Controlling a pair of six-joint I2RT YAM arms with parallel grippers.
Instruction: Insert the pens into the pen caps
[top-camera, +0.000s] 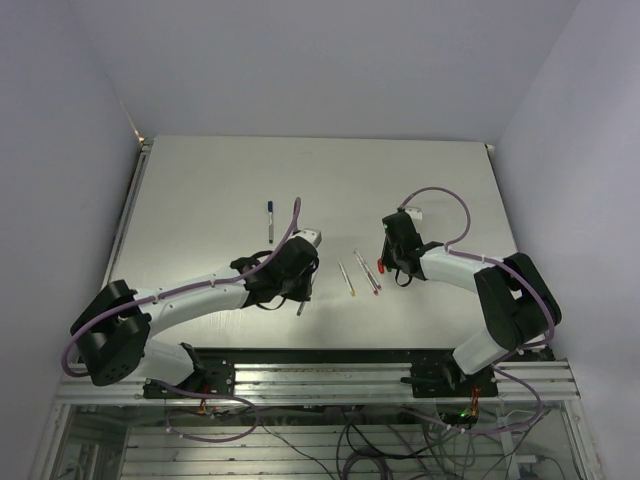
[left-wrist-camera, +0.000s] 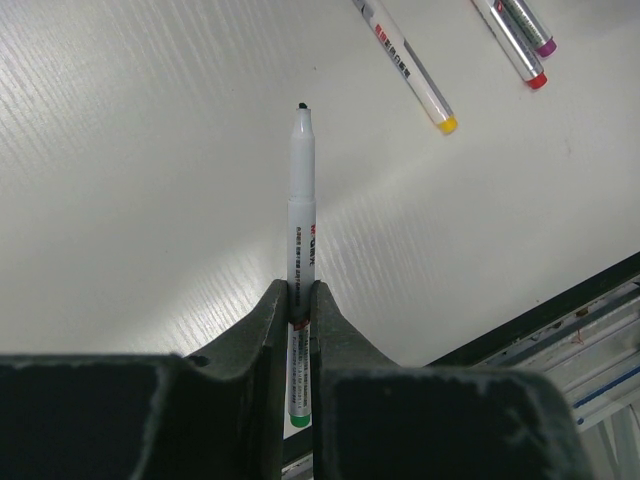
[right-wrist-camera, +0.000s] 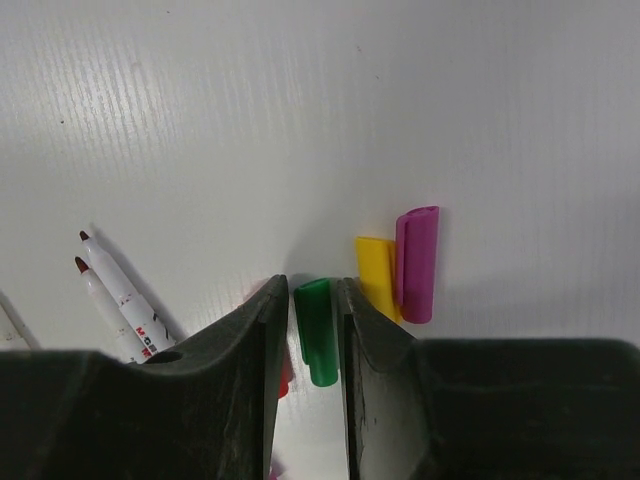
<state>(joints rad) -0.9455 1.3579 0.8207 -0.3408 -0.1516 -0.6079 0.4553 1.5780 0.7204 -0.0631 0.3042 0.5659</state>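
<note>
Toward the counter's (top-camera: 200, 190) front edge, our left pincer (left-wrist-camera: 300, 292) clamps a pen (left-wrist-camera: 302, 190), our right pincer (right-wrist-camera: 312, 290) straddles the green cap (right-wrist-camera: 318, 345); tilt could jam them.

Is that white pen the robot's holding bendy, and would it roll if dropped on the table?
Probably stiff: the pen sticks straight out from the left gripper without drooping. It looks round and smooth, so it would likely roll on the flat table. Likely light too, since a pinch near one end holds it steady.
</note>
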